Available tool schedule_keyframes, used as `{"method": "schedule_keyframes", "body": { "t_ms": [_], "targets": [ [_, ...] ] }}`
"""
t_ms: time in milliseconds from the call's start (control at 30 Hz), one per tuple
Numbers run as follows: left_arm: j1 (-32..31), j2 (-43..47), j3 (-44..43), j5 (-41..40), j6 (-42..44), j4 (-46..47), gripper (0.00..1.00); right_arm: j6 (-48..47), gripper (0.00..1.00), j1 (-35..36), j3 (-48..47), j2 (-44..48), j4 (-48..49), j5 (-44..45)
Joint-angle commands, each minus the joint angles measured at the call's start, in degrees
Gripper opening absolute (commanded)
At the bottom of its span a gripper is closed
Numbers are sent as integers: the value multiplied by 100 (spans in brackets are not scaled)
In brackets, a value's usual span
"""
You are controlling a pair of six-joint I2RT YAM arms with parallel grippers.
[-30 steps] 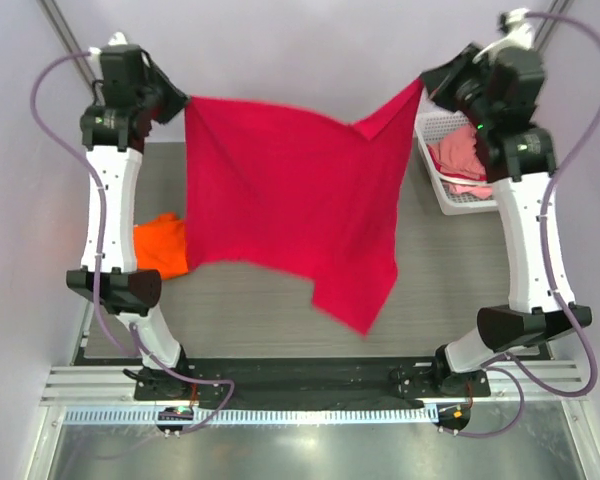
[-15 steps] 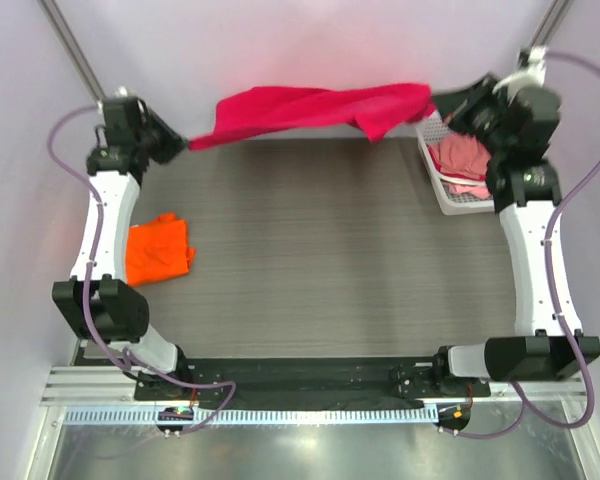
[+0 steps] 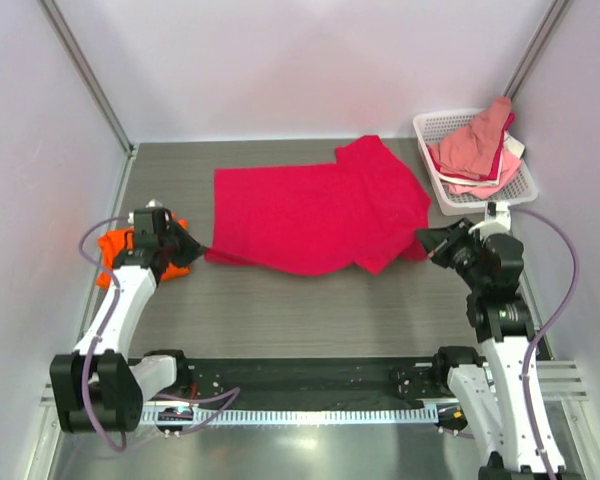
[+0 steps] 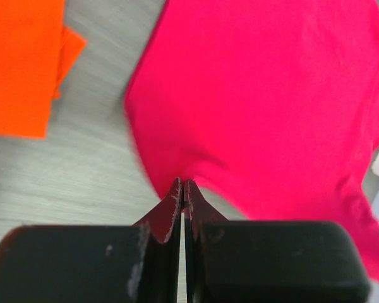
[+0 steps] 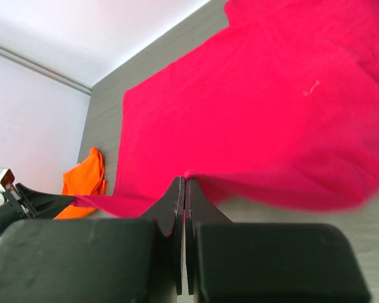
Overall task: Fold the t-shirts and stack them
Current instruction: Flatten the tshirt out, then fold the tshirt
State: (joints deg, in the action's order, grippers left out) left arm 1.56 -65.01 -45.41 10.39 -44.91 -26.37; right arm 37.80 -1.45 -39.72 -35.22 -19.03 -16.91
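The crimson-red t-shirt point(image 3: 315, 210) lies partly spread across the middle of the table, its far right part folded over. My left gripper point(image 3: 204, 249) is shut on its near left corner point(image 4: 196, 167). My right gripper point(image 3: 421, 239) is shut on its near right corner point(image 5: 196, 173), raised over the table. The folded orange t-shirt point(image 3: 120, 247) lies at the left edge, partly under my left arm; it also shows in the left wrist view point(image 4: 19, 63) and the right wrist view point(image 5: 85, 177).
A white lattice basket point(image 3: 450, 200) with pink and white clothes point(image 3: 475, 145) stands at the back right, just beyond my right arm. Bare grey table point(image 3: 300, 310) lies between the red shirt and the arm bases.
Both arms came down and toward the near side with the red shirt. It hung spread in the air, then bunched at the back, and now lies partly on the table, its near edge still held up.
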Motion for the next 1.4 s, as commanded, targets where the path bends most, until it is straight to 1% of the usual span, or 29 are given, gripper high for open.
{"method": "schedule_keyframes", "body": {
  "t_ms": [0,33,100,200,267,333,367,500,633,800,1033,1367],
  "targets": [
    [2,594,558,-151,-80,475,0,201,1,5,570,602,-294,-137],
    [-7,717,855,-186,-97,484,0,227,1,-4,693,883,-477,-146],
    [2,946,1068,-196,-106,536,0,228,1,5,983,1183,-689,-103],
    [-7,1043,1262,-134,-106,519,0,131,1,5,1090,1237,-874,29],
    [2,1008,1219,-143,-97,519,0,35,1,5,1011,1053,-892,152],
    [-7,921,1157,-143,-97,519,0,-79,1,5,906,773,-840,196],
    [-7,877,1087,-134,-97,562,0,-210,1,5,766,415,-805,240],
    [-7,491,815,-90,-97,668,0,-440,1,5,422,-484,-516,381],
    [-7,-80,533,-46,-106,756,0,-467,1,5,159,-1205,-155,399],
    [-7,-512,348,-20,-194,967,0,-502,1,5,-281,-2057,171,381],
    [-7,-811,234,-55,-273,1160,0,-713,1,5,-905,-2962,312,302],
    [-24,-890,76,-275,-247,1231,0,-915,1,5,-1758,-3842,382,311]
  ]
}}
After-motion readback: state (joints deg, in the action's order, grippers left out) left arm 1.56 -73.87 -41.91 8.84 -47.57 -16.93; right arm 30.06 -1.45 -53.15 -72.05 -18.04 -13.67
